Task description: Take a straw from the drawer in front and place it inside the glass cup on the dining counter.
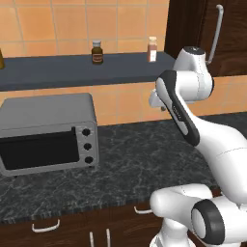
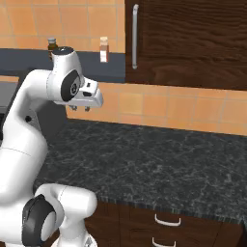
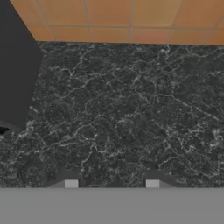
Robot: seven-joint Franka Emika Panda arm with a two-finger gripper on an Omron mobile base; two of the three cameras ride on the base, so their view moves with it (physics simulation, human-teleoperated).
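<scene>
— Gripper [image 3: 111,183] first: how do the jaws stand?

— Parted. In the hand view the two pale grey fingertips [image 3: 71,183] rise at 6 o'clock, well apart, with bare black speckled countertop [image 1: 130,159] between them. Nothing is held.

— Where does it hang?

— In the right base view it is at 10 o'clock, high above the countertop, pointing down at the stone. The arm [image 1: 193,125] folds up from the base and bends over at the elbow.

— And the drawer [image 2: 137,218]?

— Below the counter edge, at 6 o'clock in the right base view. It is shut, its dark-brown front flush with the wood beside it. Its long axis runs level along the counter edge, and the curved silver handle [image 2: 167,221] lies the same way, ends up, belly down. A second handle like it sits just beneath; which front belongs to the task I cannot tell.

— What else is on the counter?

— A grey toaster oven [image 1: 48,132] at 9 o'clock in the left base view, standing against the orange tiled wall [image 3: 122,19]. In the hand view its dark side shows at 10 o'clock.

— Above it?

— A dark shelf [image 1: 58,67] at 11 o'clock with a brown bottle [image 1: 97,52] and a white bottle [image 1: 152,49] upright, apart. At 1 o'clock is a tall dark cabinet door [image 1: 188,21] with a long upright handle.
</scene>
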